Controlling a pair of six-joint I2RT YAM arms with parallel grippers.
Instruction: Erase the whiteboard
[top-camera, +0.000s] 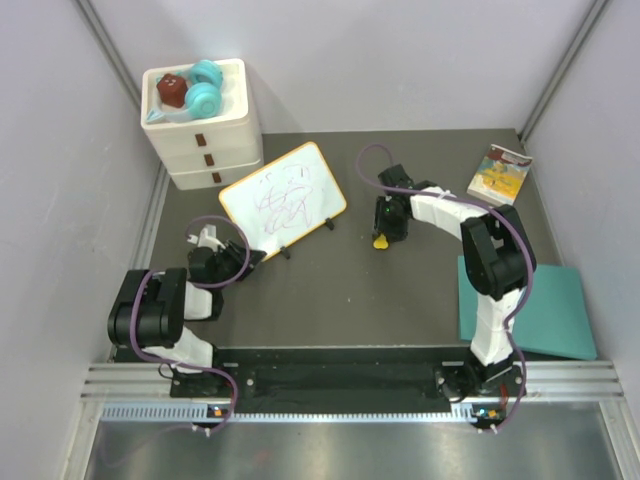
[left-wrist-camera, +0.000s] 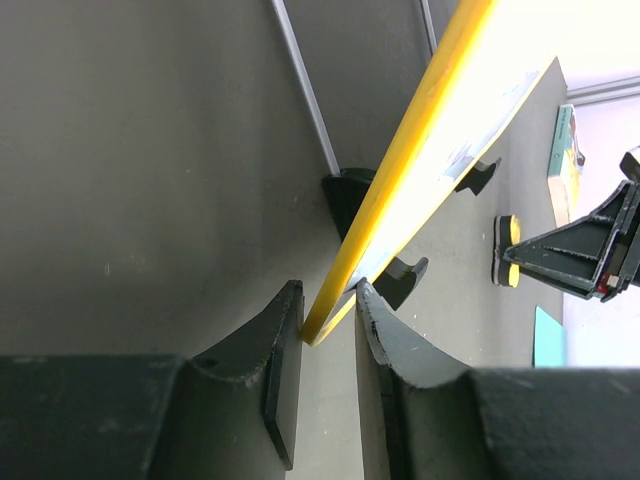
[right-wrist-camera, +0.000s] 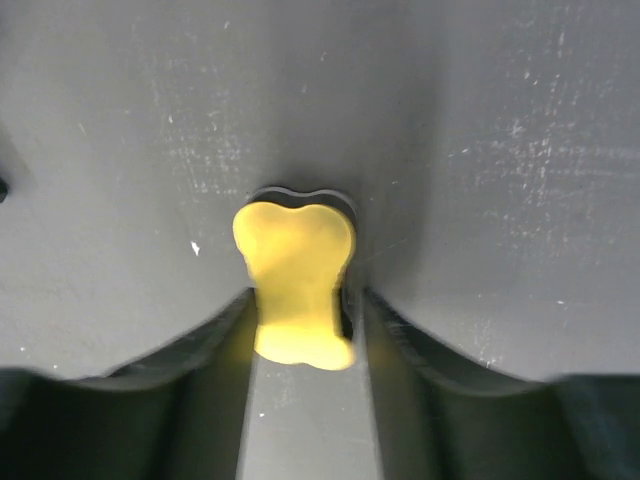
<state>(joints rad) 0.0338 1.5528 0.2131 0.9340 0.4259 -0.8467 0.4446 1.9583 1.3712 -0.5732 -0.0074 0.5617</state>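
Top view: the scribbled whiteboard (top-camera: 283, 200) stands tilted near the surface's far-left corner. Left wrist: the left gripper (left-wrist-camera: 328, 302) pinches its orange corner; hold it firm. Right wrist: the right gripper (right-wrist-camera: 307, 297) straddles the yellow eraser (right-wrist-camera: 297, 265); grip unclear, so centre it first.

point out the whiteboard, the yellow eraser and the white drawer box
whiteboard (top-camera: 283, 195): top view, middle of its scribbled face
yellow eraser (right-wrist-camera: 295, 280): right wrist view, centre of its yellow top
white drawer box (top-camera: 225, 132): top view, front of its top drawer

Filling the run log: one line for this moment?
left gripper: pinching whiteboard corner | right gripper: straddling yellow eraser | scribbles unerased
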